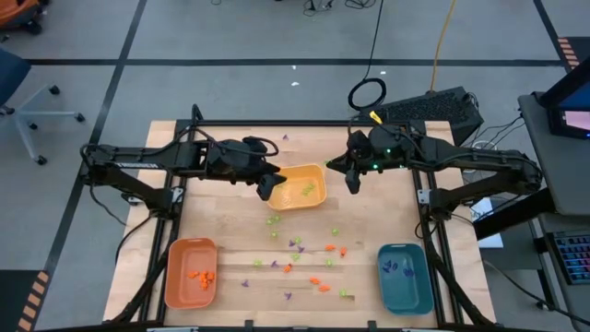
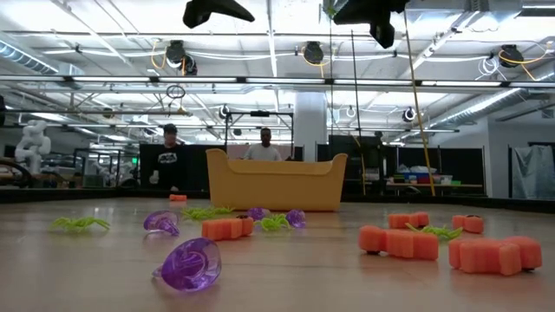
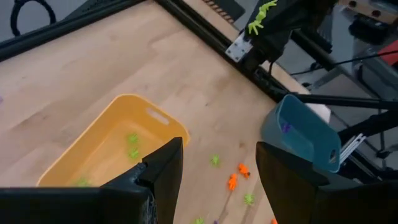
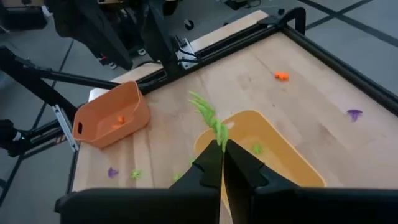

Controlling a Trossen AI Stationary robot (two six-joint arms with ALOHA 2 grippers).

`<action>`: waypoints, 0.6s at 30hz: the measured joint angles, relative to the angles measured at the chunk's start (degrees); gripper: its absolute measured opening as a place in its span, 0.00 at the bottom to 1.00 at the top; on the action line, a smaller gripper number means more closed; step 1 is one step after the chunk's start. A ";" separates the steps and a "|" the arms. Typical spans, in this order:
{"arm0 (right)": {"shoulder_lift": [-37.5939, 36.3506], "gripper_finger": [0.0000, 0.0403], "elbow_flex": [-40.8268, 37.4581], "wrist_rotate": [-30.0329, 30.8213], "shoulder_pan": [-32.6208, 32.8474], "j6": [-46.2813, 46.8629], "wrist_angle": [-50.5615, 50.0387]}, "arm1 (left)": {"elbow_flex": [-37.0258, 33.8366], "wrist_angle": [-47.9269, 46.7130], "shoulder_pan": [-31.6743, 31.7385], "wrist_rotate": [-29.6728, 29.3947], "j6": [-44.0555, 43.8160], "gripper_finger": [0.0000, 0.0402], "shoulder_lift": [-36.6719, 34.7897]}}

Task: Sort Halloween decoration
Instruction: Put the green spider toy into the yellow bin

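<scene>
Right gripper (image 4: 222, 163) clenched on light green plastic spider piece (image 4: 208, 117), hovering beside yellow rectangular tray (image 1: 301, 187). Left gripper (image 3: 217, 180) released, empty, over tray's other side. Step: delivering green piece. Next: move over tray, release. Loose pieces (image 1: 304, 263) scattered mid-table.

Three trays are showing orange (image 1: 191, 273), yellow (image 1: 300, 187) and teal (image 1: 405, 277) on the pale wooden bench (image 1: 230, 235). Scattered decoration pieces (image 1: 304, 263) are showing orange, light green and purple. Both arms are appearing dark.
</scene>
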 joint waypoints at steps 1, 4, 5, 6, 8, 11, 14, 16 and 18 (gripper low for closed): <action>-0.14 0.00 0.00 0.00 0.00 -0.09 0.10 | 0.00 0.29 0.02 -0.05 0.00 0.52 0.00; -0.17 0.00 0.00 0.02 0.00 -0.62 1.21 | 0.00 0.98 0.02 -0.10 0.00 0.52 0.00; -0.17 0.00 0.00 0.00 0.00 -1.12 1.46 | 0.00 1.35 0.02 -0.12 0.00 0.52 0.00; -0.17 0.00 0.00 0.00 -0.01 -1.62 1.66 | 0.00 1.49 0.02 -0.12 0.00 0.52 0.00; -0.17 0.00 0.01 -0.03 0.00 -3.27 1.89 | 0.00 1.30 0.02 -0.12 0.00 0.52 0.00; -0.17 0.00 0.00 -0.05 0.00 -8.38 1.90 | 0.00 1.33 0.02 -0.10 0.00 0.52 0.00; -0.17 0.00 0.00 -0.07 0.00 -16.01 2.59 | 0.00 1.30 0.02 -0.12 0.02 0.52 0.00; -0.17 0.00 0.02 -0.10 0.00 -22.47 3.91 | 0.00 1.30 0.02 -0.12 0.01 0.52 0.00; -0.17 0.00 0.01 -0.14 0.00 -28.93 5.18 | 0.00 1.29 0.02 -0.12 0.02 0.52 0.00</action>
